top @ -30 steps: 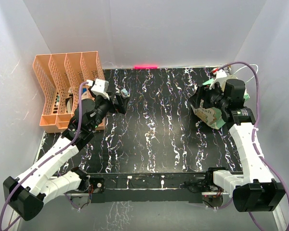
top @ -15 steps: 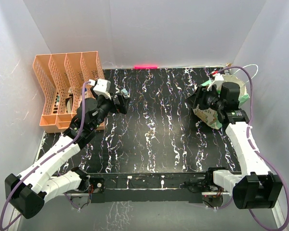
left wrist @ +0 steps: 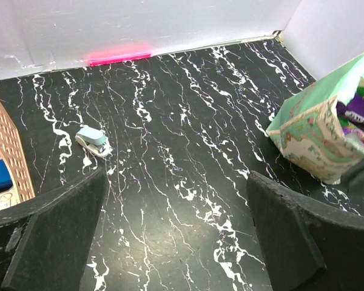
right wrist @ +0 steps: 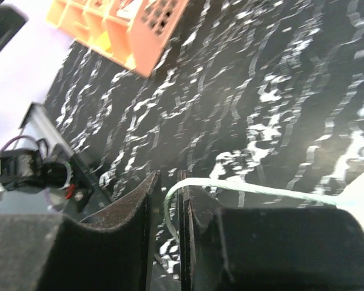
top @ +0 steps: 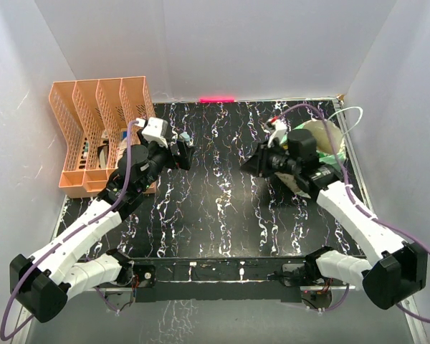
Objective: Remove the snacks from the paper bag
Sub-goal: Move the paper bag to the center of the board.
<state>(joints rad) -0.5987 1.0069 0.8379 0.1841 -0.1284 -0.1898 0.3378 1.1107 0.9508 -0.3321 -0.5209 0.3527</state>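
As the right gripper point(right wrist: 168, 182) pinches its thin white string handle point(right wrist: 249, 190), the cream-and-mint paper bag point(left wrist: 306, 130) lies just behind that gripper.

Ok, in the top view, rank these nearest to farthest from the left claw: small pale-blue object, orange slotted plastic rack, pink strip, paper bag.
1. Small pale-blue object, just beyond the left claw.
2. Orange slotted plastic rack, to its left.
3. Pink strip, at the back wall.
4. Cream-and-mint paper bag, far right.

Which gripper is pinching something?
The right gripper: it is squeezed shut on the thin string handle of the paper bag. The left gripper stands wide open, holding nothing.
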